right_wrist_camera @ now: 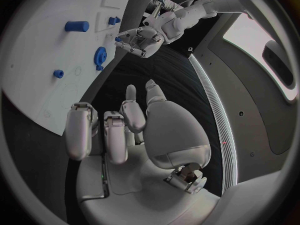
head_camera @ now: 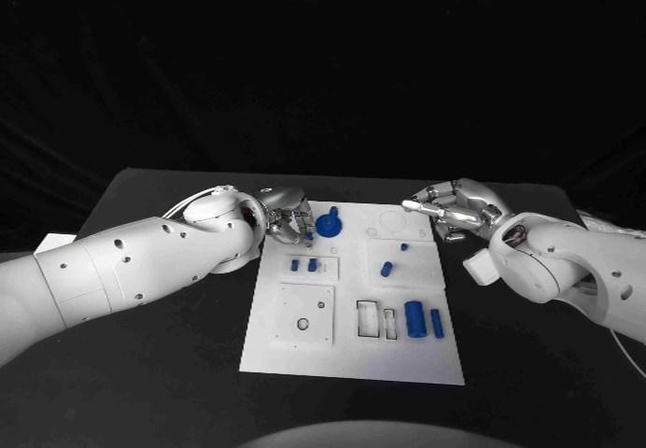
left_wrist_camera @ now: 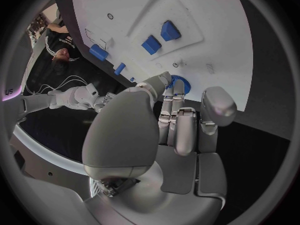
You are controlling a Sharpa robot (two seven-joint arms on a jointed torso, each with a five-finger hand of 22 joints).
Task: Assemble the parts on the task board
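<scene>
Fingers [left_wrist_camera: 178, 92] of the left hand [head_camera: 286, 217] hold a small blue part [head_camera: 329, 224].

Left robot hand [head_camera: 286, 221] and right robot hand [head_camera: 448, 209], fingers curled

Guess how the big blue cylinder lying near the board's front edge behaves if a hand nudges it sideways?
Likely rolls: the blue cylinder lies on its side on the flat task board. Probably rigid and light, looking like solid plastic. Its smooth surface may slip in a loose pinch.
</scene>
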